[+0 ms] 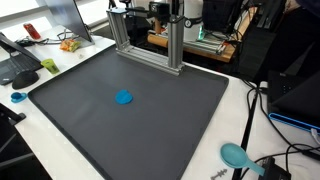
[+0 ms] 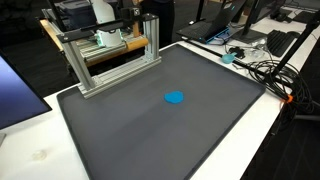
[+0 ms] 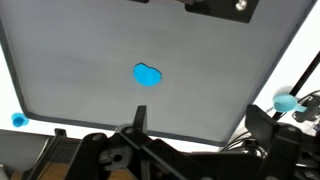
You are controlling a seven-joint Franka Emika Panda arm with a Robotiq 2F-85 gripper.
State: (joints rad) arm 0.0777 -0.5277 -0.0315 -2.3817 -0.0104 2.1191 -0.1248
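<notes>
A small flat blue piece (image 1: 124, 97) (image 2: 175, 98) lies near the middle of a dark grey mat (image 1: 170, 125) (image 2: 150, 135) in both exterior views. In the wrist view the blue piece (image 3: 148, 75) sits on the mat (image 3: 90, 50), far beyond my gripper (image 3: 198, 115). The gripper enters from the bottom of that view, high above the mat's edge. It is open: its two dark fingers (image 3: 138, 112) stand wide apart with nothing between them. I cannot make out the gripper in either exterior view.
An aluminium frame (image 1: 150, 42) (image 2: 110, 62) stands at the mat's far edge. A teal scoop (image 1: 236, 155) (image 2: 229, 58) (image 3: 286, 101) and cables (image 1: 262, 110) lie on the white table beside the mat. A small blue cap (image 1: 17, 97) (image 3: 17, 119) lies off the opposite side.
</notes>
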